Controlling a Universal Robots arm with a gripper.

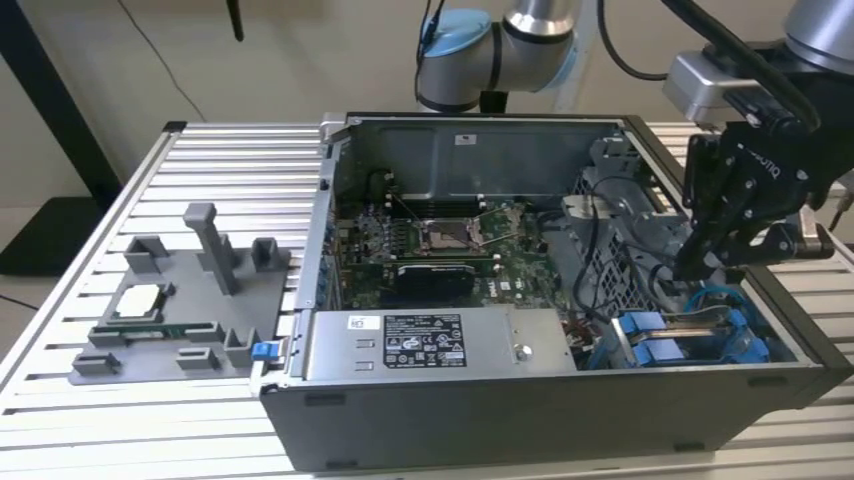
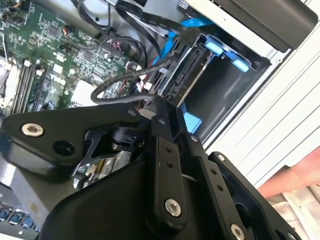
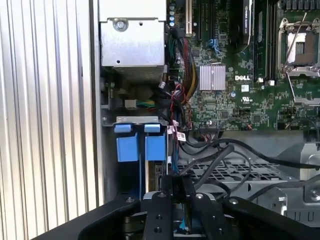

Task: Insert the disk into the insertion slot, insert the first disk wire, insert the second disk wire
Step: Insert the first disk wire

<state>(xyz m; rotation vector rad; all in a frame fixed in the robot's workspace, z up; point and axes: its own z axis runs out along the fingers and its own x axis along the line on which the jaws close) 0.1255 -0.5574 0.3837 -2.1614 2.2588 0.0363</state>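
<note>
You are looking past the pincer point(image 3: 177, 189) in both wrist views, and its black fingers point(image 2: 161, 112) are sitting narrow, drawn almost together. Whether they are pinching anything between them you cannot tell. Just beyond the tips, the disk point(image 2: 192, 70) is sitting on edge inside the insertion slot point(image 3: 135, 120), with its connector end facing the pincer and its blue frame showing alongside. The slot's two blue latch tabs point(image 3: 140, 146) are standing side by side at the bay's mouth. Black wires point(image 2: 120, 80) are looping loose just beside the fingertips and trailing across the perforated cage point(image 3: 225, 172) next to the bay. Further on, the green motherboard point(image 3: 235, 90) is lying flat on the floor of the computer case point(image 1: 534, 420), and the grey power-supply box point(image 3: 132, 45) is sitting beyond the slot along the same case wall. In the exterior view you are seeing the pincer point(image 1: 697, 268) hanging over the bay at the exterior view's right end of the open case, with the robot arm point(image 1: 507, 40) rising behind. The case is resting on the slatted tabletop point(image 1: 80, 420), and a grey fixture tray point(image 1: 174, 300) is lying well apart on the exterior view's left. Part of a person's arm point(image 2: 295, 175) is showing beside the case in the second wrist view.
</note>
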